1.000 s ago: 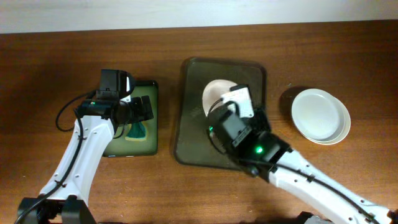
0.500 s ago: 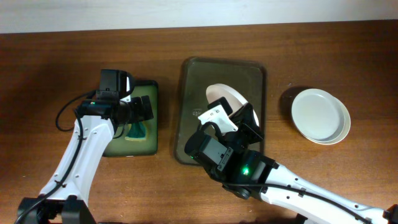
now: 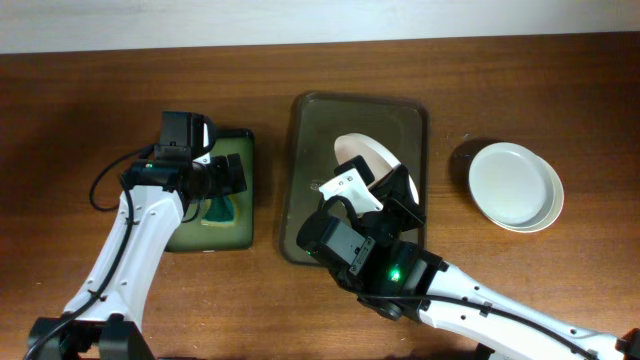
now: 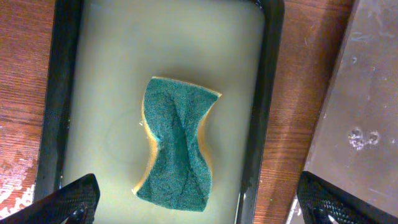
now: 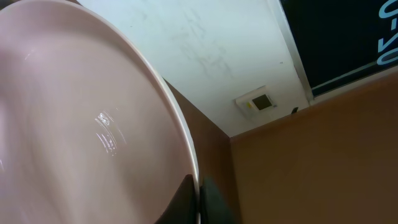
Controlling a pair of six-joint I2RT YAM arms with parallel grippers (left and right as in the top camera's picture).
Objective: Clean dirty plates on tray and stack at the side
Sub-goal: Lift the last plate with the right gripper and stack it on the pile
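Note:
My right gripper [image 5: 199, 186] is shut on the rim of a white plate [image 5: 81, 124] and holds it tilted up above the dark olive tray [image 3: 310, 150]. In the overhead view the plate [image 3: 360, 158] shows partly behind my right wrist. No smear shows on the part I can see. My left gripper [image 4: 200, 204] is open, its fingers wide apart, hovering over the green-and-yellow sponge [image 4: 177, 143] that lies in the small green sponge tray [image 4: 99, 74]. In the overhead view the left gripper [image 3: 232, 175] sits over that tray's right half.
Two clean white plates [image 3: 515, 185] are stacked on the table right of the olive tray. The sponge tray [image 3: 240, 235] lies left of the olive tray with a narrow strip of wood between them. A black cable runs at the far left.
The right arm has lifted and swung toward the tray's front, tipping the plate it already held above the tray; it has held still for the last half second. The left arm has not moved.

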